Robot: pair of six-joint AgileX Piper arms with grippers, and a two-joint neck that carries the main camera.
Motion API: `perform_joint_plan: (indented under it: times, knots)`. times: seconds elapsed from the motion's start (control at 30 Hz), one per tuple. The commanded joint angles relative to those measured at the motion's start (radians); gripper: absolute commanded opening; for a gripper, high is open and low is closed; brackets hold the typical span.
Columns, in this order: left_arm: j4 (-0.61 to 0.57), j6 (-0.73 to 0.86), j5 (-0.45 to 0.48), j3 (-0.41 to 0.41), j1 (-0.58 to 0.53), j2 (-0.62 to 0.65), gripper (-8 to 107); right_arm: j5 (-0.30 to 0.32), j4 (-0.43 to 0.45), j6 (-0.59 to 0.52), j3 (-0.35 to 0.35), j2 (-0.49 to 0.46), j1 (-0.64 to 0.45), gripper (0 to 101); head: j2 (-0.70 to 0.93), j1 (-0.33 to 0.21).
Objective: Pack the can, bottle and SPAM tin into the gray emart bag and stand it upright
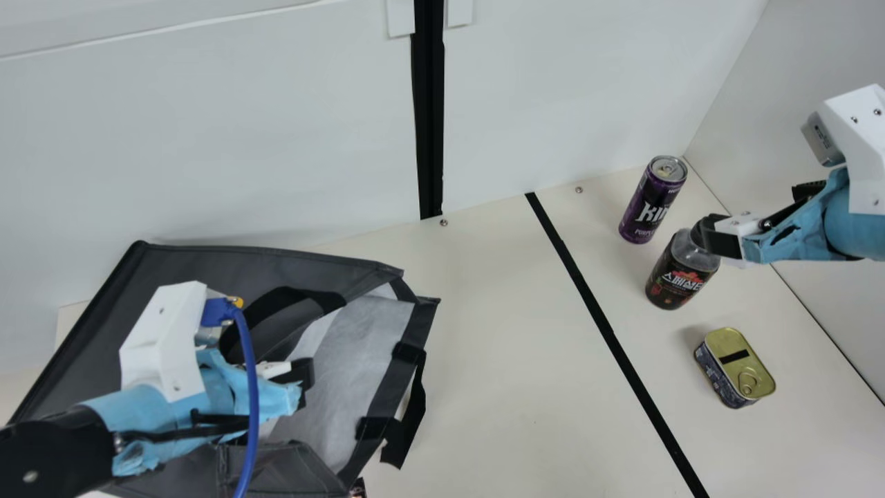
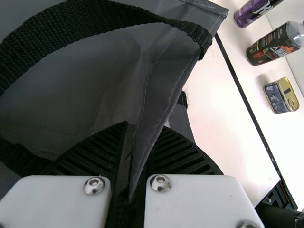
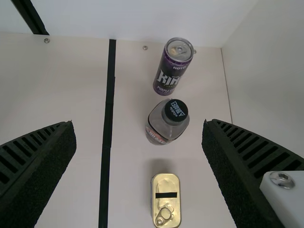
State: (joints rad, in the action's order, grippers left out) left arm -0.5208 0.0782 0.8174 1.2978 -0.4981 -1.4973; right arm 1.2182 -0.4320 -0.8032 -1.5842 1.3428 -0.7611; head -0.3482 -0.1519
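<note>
Gray fabric bag [image 1: 187, 266] lies on the table [image 1: 484, 387], edge pinched in the left gripper [image 1: 306, 373]; right gripper [image 1: 715, 238] spread near the clear, labelled bottle [image 1: 681, 273], black cap [image 3: 176, 110] seen in the right wrist view, between white-lettered purple can [image 1: 643, 207] and gold-topped rectangular tin [image 1: 736, 366]

White lettering stands on the can [image 1: 652, 200], Korean script on the bottle [image 1: 680, 275], print on its cap [image 3: 176, 110]

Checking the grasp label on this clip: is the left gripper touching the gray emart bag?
Touching. The left wrist view shows the left gripper with an edge of the gray bag pinched between its two fingers.
</note>
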Motion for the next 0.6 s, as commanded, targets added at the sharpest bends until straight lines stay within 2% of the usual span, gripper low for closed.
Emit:
perform_joint_plan:
  times: [0.0,0.37,0.57]
  knots:
    - [0.000,0.000,0.000,0.000,0.000,0.000,-8,0.000,0.000,0.000,0.000,0.000,0.000,95,-0.001,-0.023]
    - [0.000,0.000,0.000,0.000,0.000,0.000,-8,-0.006,0.014,0.022,0.006,-0.010,0.020,95,-0.001,-0.023]
    - [0.000,0.000,0.000,0.000,0.000,0.000,-8,-0.004,0.044,0.066,-0.056,0.034,0.053,95,-0.001,-0.023]
